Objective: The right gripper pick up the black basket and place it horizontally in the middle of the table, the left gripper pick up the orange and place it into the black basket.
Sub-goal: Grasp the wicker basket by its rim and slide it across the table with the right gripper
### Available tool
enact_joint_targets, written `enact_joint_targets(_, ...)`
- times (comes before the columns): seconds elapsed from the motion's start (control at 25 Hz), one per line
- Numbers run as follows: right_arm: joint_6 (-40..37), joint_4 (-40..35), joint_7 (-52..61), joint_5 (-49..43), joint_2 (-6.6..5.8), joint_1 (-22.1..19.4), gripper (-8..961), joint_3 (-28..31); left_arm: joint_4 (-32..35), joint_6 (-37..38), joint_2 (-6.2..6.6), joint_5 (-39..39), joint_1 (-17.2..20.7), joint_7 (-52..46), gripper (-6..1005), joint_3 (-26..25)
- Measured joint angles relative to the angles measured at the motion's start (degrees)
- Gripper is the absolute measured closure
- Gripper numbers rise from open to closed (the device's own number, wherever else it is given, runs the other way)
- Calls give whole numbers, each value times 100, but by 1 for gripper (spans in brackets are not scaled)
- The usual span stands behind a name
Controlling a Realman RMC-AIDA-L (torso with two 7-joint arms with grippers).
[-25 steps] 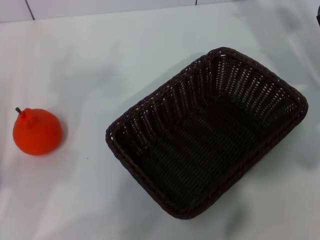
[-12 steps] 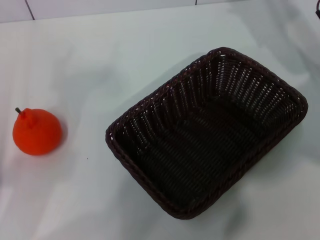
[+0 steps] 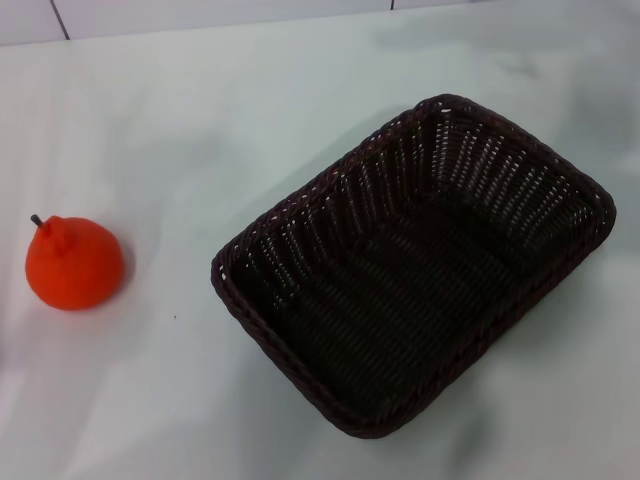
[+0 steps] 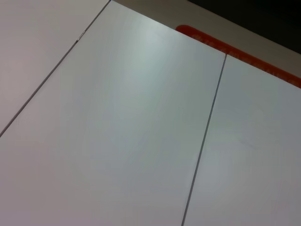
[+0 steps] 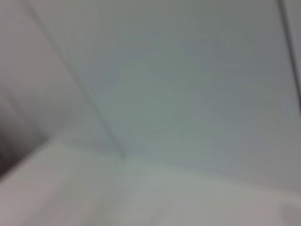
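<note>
The black basket (image 3: pixel 415 265) is a large dark woven wicker basket lying at a slant on the white table (image 3: pixel 250 120), right of the middle, and it is empty. The orange (image 3: pixel 74 263) stands upright on the table at the far left, apart from the basket, with its short dark stem pointing up. Neither gripper shows in the head view. The left wrist view shows mostly pale panels with thin seams. The right wrist view shows only blurred pale surfaces.
A pale tiled wall (image 3: pixel 200 15) runs along the table's far edge. A red strip (image 4: pixel 235 49) crosses the far corner of the left wrist view.
A small dark tip at the head view's upper right edge has gone out of view. The basket and the orange have not moved.
</note>
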Motion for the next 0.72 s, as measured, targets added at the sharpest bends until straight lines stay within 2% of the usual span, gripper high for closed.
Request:
enact_joint_targets(0.12,681,-427,434,-988,-40,268,295,1,-5,3,6,0,1,11,54,-51)
enact_joint_targets(0.24,1153,-537,635,-1882,-8,545,304,-24,1,22,6,0,-7,33,54,-72)
enact_joint_targets(0.36,1347,-500,719,-2615,86,757,313,-64,-2,69,6,0,-27,40,54,-73)
enact_joint_targets(0.56,1257,-336,718,-3234,335,849,329,-196,-17,157,9,0,-54,44,53,-73)
enact_joint_targets(0.72,1102,-52,665,-3324,415,863,341,-296,-14,235,14,0,-94,44,53,-73)
